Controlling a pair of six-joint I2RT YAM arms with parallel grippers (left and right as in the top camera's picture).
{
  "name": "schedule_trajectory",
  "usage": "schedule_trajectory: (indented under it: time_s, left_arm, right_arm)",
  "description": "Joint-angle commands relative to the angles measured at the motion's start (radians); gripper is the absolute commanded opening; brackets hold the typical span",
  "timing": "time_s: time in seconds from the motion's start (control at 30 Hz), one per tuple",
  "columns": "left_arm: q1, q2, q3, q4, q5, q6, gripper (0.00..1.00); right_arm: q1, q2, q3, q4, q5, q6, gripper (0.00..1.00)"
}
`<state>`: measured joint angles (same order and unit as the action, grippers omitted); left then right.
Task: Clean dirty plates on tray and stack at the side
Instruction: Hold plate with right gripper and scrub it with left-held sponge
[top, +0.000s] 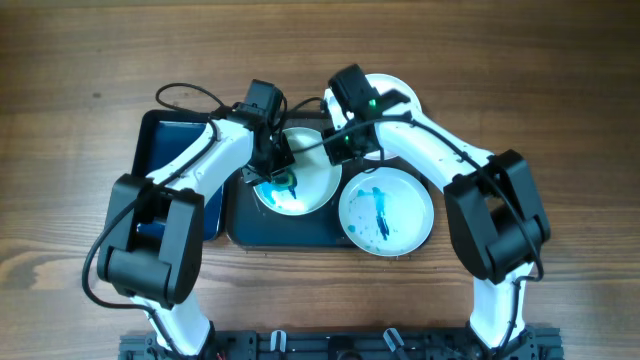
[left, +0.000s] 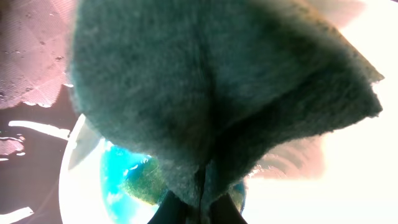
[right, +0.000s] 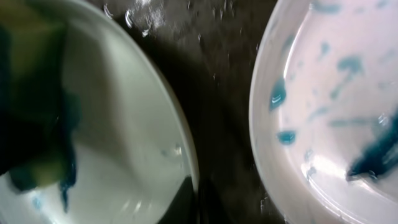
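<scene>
Under everything: brown wooden table.
Centre of the table: large dark blue-black rectangular tray with rounded corners, wet and glinting in the right wrist view.
Just left of it: smaller, narrower dark blue tray, partly under the left arm.
Right plate: small round white plate with blue-teal streaks, lying over the large tray's right edge, close beside the middle plate but apart from it.
Middle plate: same kind of white plate on the large tray, with a teal smear under the sponge.
Far plate: white plate over the large tray's far edge, mostly hidden by the right arm; its face is unreadable.
Sponge: grey-green scouring pad, pressed onto the middle plate.
Left gripper: clenched on the sponge.
Right gripper: at the middle plate's right rim; whether it pinches the rim I cannot tell.
</scene>
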<state>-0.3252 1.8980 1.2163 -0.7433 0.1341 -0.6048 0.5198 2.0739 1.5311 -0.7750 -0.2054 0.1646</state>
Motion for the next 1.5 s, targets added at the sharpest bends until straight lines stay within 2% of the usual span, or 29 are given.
schedule_trajectory:
  time_s: [0.0,0.23,0.47,0.67,0.73,0.77,0.87,1.0,1.1,1.23,1.47]
  left_arm:
    - [-0.011,0.016,-0.021,0.008,0.01,-0.01,0.04]
    - [0.012,0.016,-0.021,0.007,0.011,-0.01,0.04]
    - [0.052,0.014,-0.02,-0.004,0.011,-0.005,0.04]
    - [0.097,-0.023,-0.02,-0.019,0.036,-0.02,0.04]
    - [0.116,-0.023,-0.02,-0.016,0.031,0.031,0.04]
    - [0.127,-0.023,-0.02,-0.012,0.016,0.098,0.04]
    - [0.136,-0.023,-0.02,-0.011,-0.005,0.183,0.04]
    - [0.136,-0.025,-0.016,-0.011,0.02,0.196,0.04]
    - [0.136,-0.033,-0.01,-0.008,0.11,0.241,0.04]
    - [0.136,-0.044,-0.01,0.004,0.147,0.261,0.04]
    - [0.148,-0.045,-0.01,0.006,0.146,0.177,0.04]
  right_arm:
    - [-0.003,-0.003,0.202,-0.142,-0.063,0.031,0.04]
    - [0.001,0.029,0.212,-0.129,-0.085,0.268,0.04]
    - [0.034,0.153,0.194,-0.071,-0.137,0.312,0.04]
    - [-0.017,0.139,0.239,-0.087,-0.134,0.193,0.04]
    - [-0.042,0.123,0.256,-0.108,-0.137,0.157,0.06]
    - [-0.056,0.114,0.264,-0.121,-0.136,0.134,0.09]
    - [-0.081,0.11,0.268,-0.131,-0.137,0.07,0.21]
    - [-0.078,0.117,0.234,-0.097,-0.137,-0.023,0.36]
    - [-0.055,0.144,0.23,-0.106,-0.137,-0.092,0.34]
    - [-0.035,0.164,0.227,-0.111,-0.137,-0.114,0.29]
    - [-0.008,0.217,0.227,-0.112,-0.133,-0.096,0.27]
